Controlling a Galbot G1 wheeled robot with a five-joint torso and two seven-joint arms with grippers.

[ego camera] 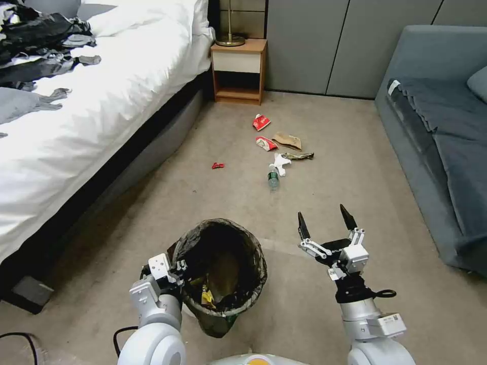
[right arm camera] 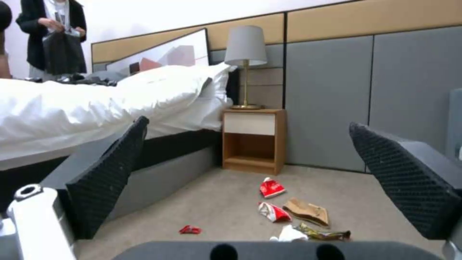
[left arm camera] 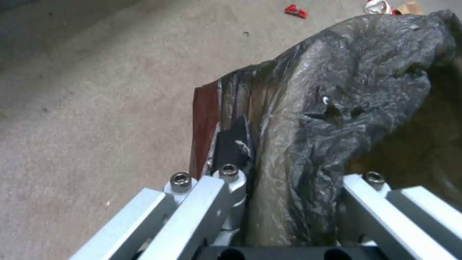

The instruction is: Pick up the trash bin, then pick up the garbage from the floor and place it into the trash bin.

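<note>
The trash bin (ego camera: 221, 238), with a dark crinkled bag over its rim, is held low in front of me with some yellow litter inside. My left gripper (ego camera: 177, 267) is part open on its near-left rim; in the left wrist view the bag (left arm camera: 332, 108) is bunched between the fingers. My right gripper (ego camera: 327, 219) hangs open and empty to the right of the bin. Garbage lies ahead on the carpet: a red packet (ego camera: 261, 122), a red-and-white packet (ego camera: 266, 144), a brown paper bag (ego camera: 287, 141), a dark wrapper (ego camera: 299, 156), a white scrap (ego camera: 280, 162), a clear bottle (ego camera: 273, 178) and a small red piece (ego camera: 218, 165).
A white bed (ego camera: 101, 116) with black clothes (ego camera: 40, 35) runs along the left. A wooden nightstand (ego camera: 239, 71) stands at the far wall. A grey sofa (ego camera: 441, 147) lines the right. Open carpet lies between them. A black cable (ego camera: 20, 339) curls at my lower left.
</note>
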